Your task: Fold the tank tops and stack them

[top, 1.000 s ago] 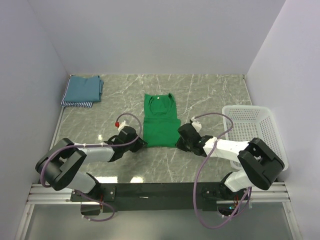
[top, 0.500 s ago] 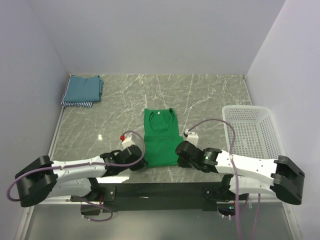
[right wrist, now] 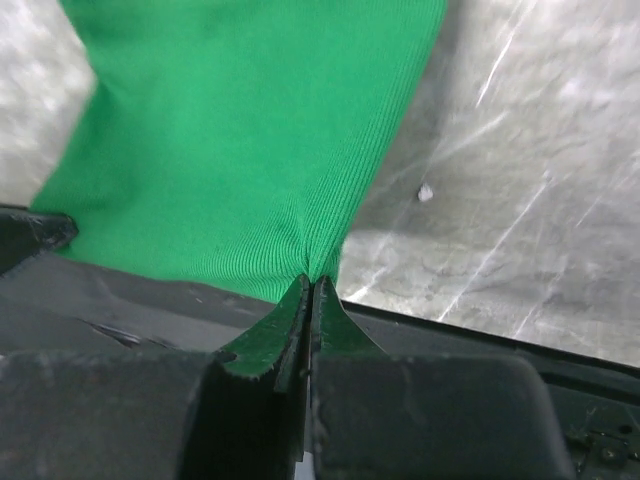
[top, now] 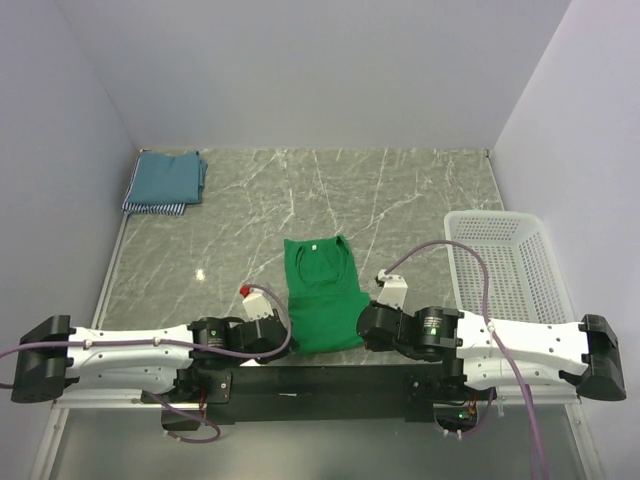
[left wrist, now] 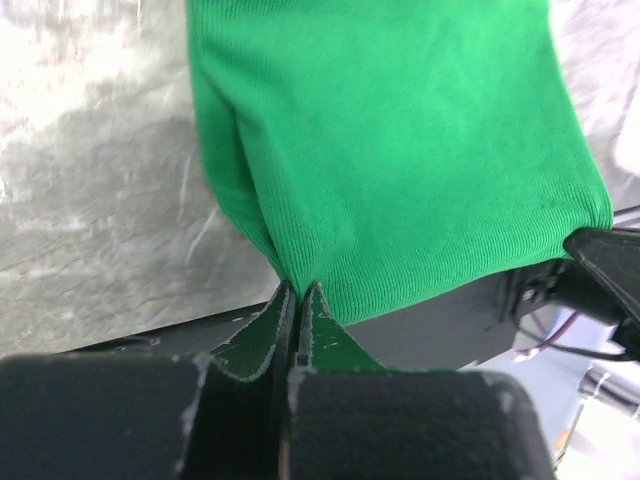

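The bright green tank top (top: 320, 292) lies near the table's front edge, neckline pointing away, hem held up just short of the front edge. My left gripper (top: 282, 338) is shut on its bottom left hem corner (left wrist: 290, 270). My right gripper (top: 362, 332) is shut on its bottom right hem corner (right wrist: 318, 262). The green cloth fills both wrist views (left wrist: 400, 150) (right wrist: 240, 130). The teal-blue tank top (top: 168, 176) lies folded on top of the navy-and-white striped tank top (top: 155, 207) at the far left corner.
A white mesh basket (top: 508, 268) stands at the right side of the grey marbled table (top: 420, 200). The black front rail (top: 330, 380) runs just in front of the hem. White walls close in the back and sides.
Both grippers have pulled the green tank top toward the front edge, and it slid nearer with them. Both arms have stretched out low and flat along the front.
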Controlling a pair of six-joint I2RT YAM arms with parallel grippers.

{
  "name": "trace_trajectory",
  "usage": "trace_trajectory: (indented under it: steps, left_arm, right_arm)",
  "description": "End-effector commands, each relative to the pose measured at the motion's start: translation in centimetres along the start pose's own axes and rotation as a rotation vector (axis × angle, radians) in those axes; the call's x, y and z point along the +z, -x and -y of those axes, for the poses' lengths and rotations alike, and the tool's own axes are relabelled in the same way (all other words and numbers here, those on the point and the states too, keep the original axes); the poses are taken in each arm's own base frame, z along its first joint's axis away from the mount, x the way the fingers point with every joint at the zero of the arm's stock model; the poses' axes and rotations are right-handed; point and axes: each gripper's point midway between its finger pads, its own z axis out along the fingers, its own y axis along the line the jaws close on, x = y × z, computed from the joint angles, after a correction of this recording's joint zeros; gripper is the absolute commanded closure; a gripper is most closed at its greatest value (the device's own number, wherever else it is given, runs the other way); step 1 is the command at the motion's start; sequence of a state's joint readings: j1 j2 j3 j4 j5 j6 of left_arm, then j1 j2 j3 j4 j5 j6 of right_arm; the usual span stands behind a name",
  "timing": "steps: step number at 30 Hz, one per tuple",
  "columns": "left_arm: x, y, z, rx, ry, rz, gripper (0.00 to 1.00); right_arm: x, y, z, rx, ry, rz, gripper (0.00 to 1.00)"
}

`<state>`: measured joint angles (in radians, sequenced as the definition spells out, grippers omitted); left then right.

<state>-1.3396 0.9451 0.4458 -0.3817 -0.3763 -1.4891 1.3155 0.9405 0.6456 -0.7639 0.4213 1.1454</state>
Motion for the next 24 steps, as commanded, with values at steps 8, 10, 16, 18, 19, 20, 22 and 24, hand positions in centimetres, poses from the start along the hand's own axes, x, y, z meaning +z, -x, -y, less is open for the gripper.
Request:
trace_trajectory:
  steps: [8,10,16,18,19,20,22,24]
  left_arm:
    - [-2.4,5.1,4.5,-0.023,-0.048,0.179,1.0]
    - [-2.4,6.0,5.2,-0.034,-0.061,0.192,0.99]
    - [-2.4,9.7,6.5,-0.022,-0.105,0.233,0.99]
    - [-2.3,11.1,6.7,-0.033,-0.109,0.242,1.0]
    - [-2.2,11.7,7.0,-0.021,-0.117,0.25,0.99]
    - [-2.1,12.8,7.1,-0.035,-0.117,0.268,0.99]
    - [-1.7,13.4,7.2,-0.016,-0.12,0.257,1.0]
    - [-1.3,15.4,7.6,-0.031,-0.124,0.285,0.99]
  right_arm:
    - [-2.6,6.6,-1.6,-0.013,-0.039,0.176,1.0]
    - [-2.5,7.1,-1.8,-0.014,-0.039,0.181,1.0]
    - [-1.9,10.1,-1.8,0.008,-0.02,0.205,1.0]
    - [-1.5,11.4,-1.6,0.011,-0.022,0.223,1.0]
    - [-1.4,11.8,-1.9,0.009,-0.008,0.217,1.0]
    - [-1.0,12.2,-2.0,-0.007,-0.011,0.22,1.0]
    - [-0.6,13.7,-1.8,0.007,-0.023,0.233,1.0]
    - [0.3,14.5,-1.9,-0.009,-0.024,0.225,1.0]
